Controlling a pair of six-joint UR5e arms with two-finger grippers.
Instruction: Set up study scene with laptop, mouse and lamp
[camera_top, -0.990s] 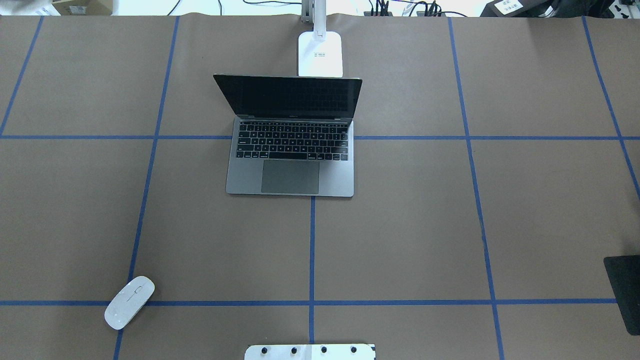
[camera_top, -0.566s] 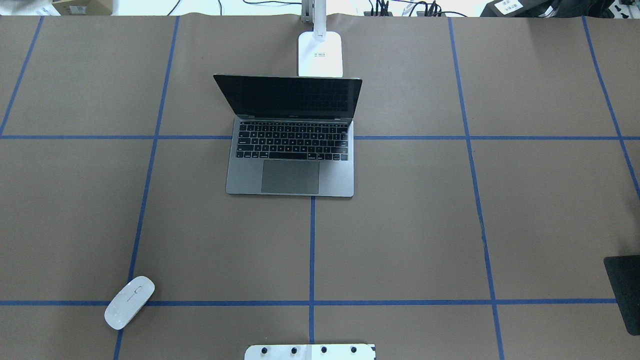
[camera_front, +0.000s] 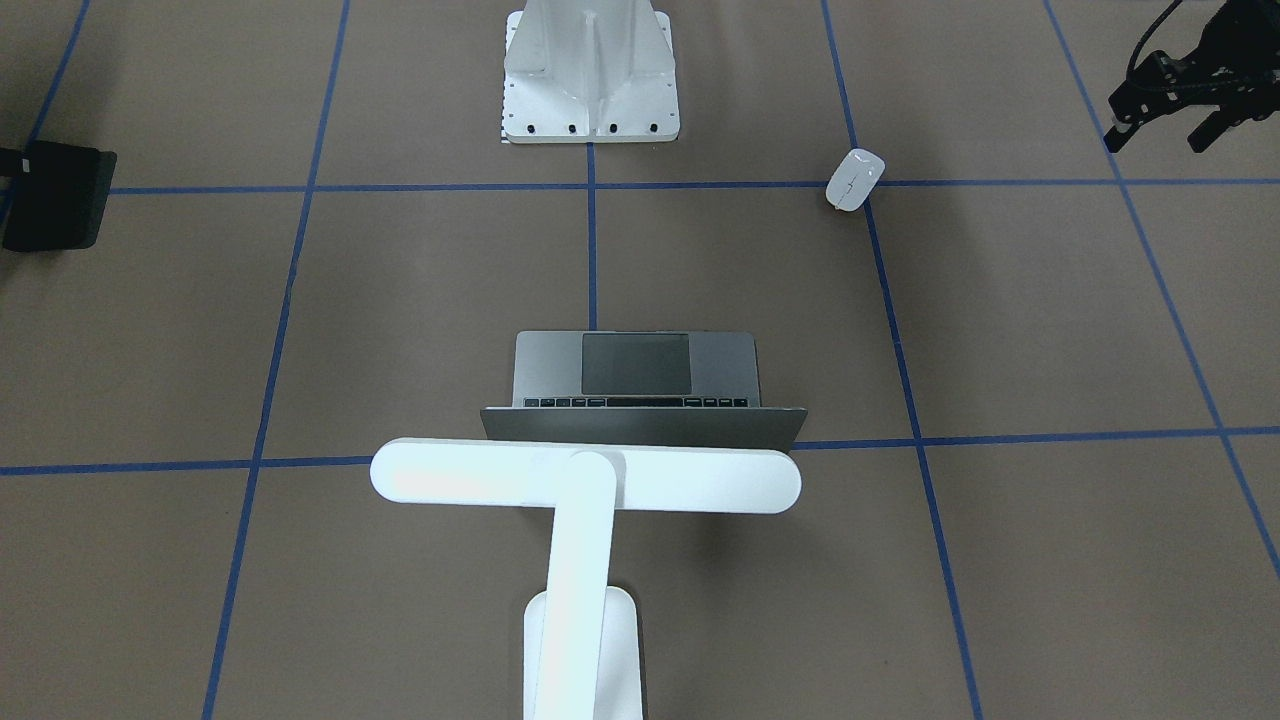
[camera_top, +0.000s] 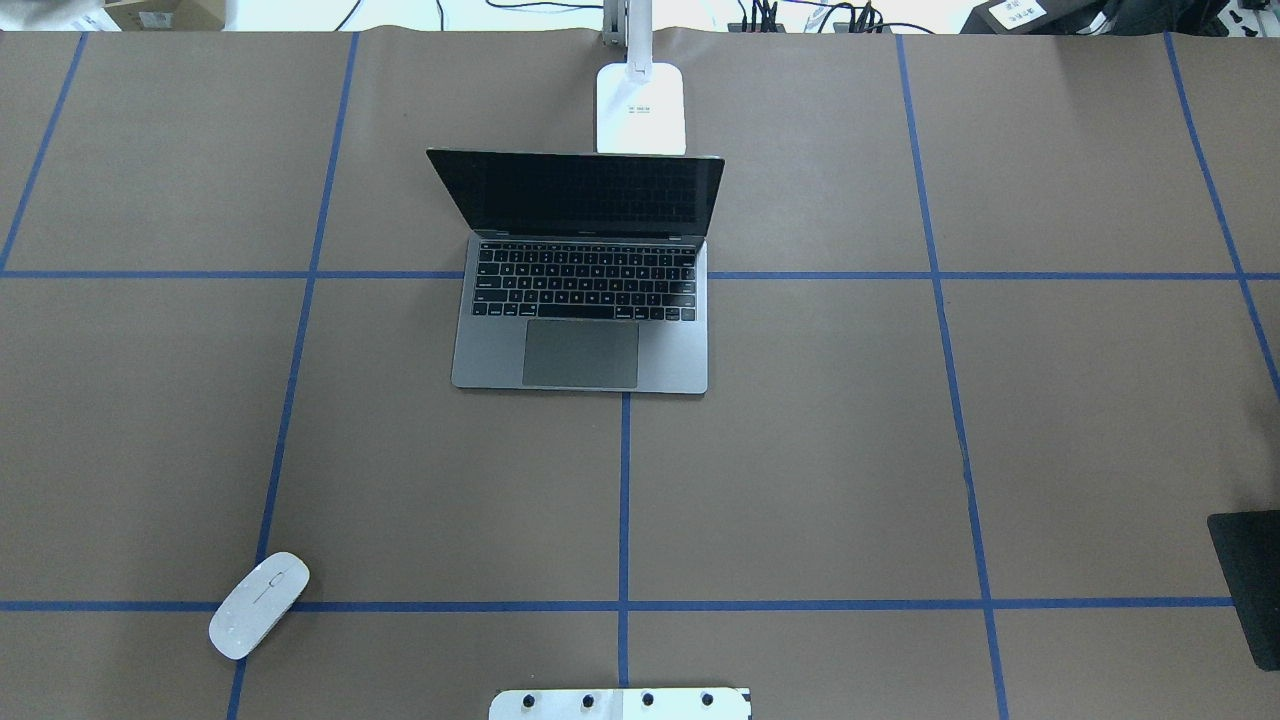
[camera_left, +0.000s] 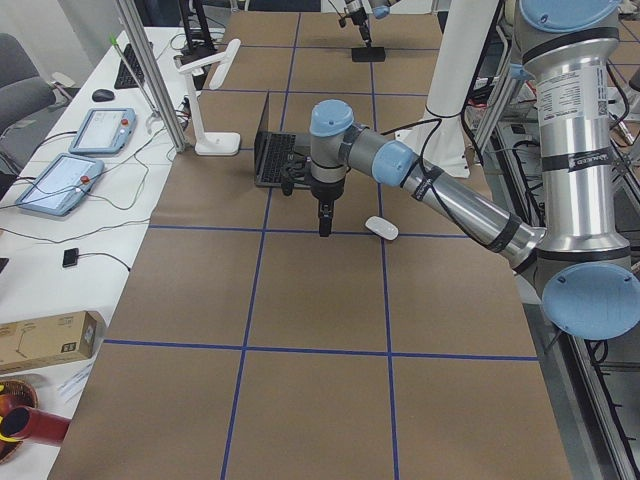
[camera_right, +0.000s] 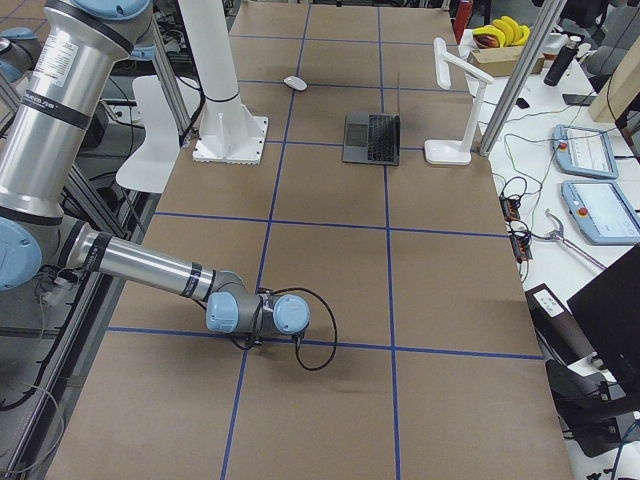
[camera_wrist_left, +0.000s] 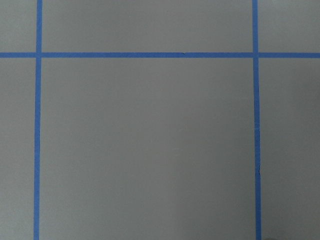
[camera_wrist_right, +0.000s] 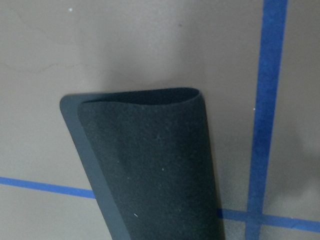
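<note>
The laptop (camera_top: 580, 320) stands open at the table's middle, its screen facing the robot; its lid (camera_front: 640, 425) shows in the front-facing view. Just behind it stands the lamp (camera_front: 585, 477), with its base (camera_top: 641, 108) near the far edge. The mouse (camera_top: 258, 605) lies alone at the near left, on a blue line. My left gripper (camera_front: 1157, 135) hangs above the table, left of the mouse and apart from it, with its fingers spread. My right gripper (camera_left: 358, 22) is over the black mat (camera_wrist_right: 150, 170); I cannot tell whether it is open or shut.
The black mat (camera_top: 1250, 590) lies at the table's right edge, one end curled over in the right wrist view. The white bolted pedestal (camera_front: 590, 70) stands at the near middle. Blue tape lines grid the brown table (camera_top: 800, 450). Tablets and cables sit on a side bench (camera_right: 590, 180).
</note>
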